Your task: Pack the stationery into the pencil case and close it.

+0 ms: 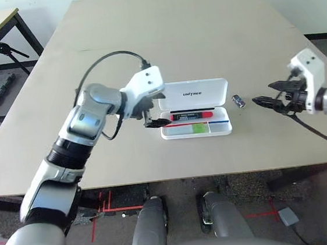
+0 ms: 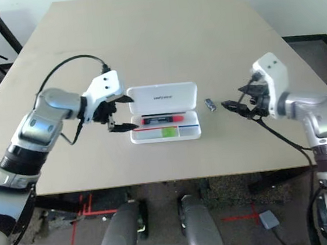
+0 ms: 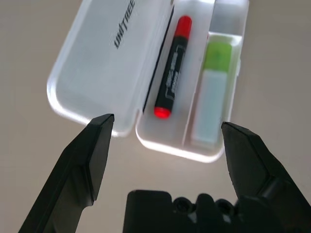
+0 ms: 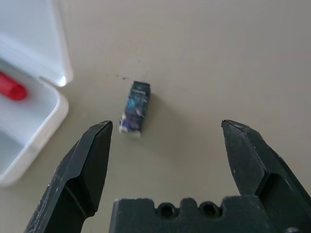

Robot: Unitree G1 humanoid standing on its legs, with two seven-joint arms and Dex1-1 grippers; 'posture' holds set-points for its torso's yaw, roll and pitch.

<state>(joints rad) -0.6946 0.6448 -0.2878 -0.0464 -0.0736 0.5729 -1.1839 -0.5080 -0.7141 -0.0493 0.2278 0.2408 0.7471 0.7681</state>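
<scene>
Lying on the desk just right of the open pencil case, stubby rectangular block: likely light, not roll-prone; pinch across its middle. Right gripper fingers spread; left gripper fingers spread too.

We see a beige table carrying a white pencil case, its lid printed with dark lettering and its tray crossed by a red and blue stripe. Inside lies a black marker with a red cap and red end, next to a highlighter with a lime-green cap and a pale whitish body. On the table we see a small rectangular block, dark with mottled blue-green and silver patches. Both arms have black fingers and white wrist housings.
</scene>
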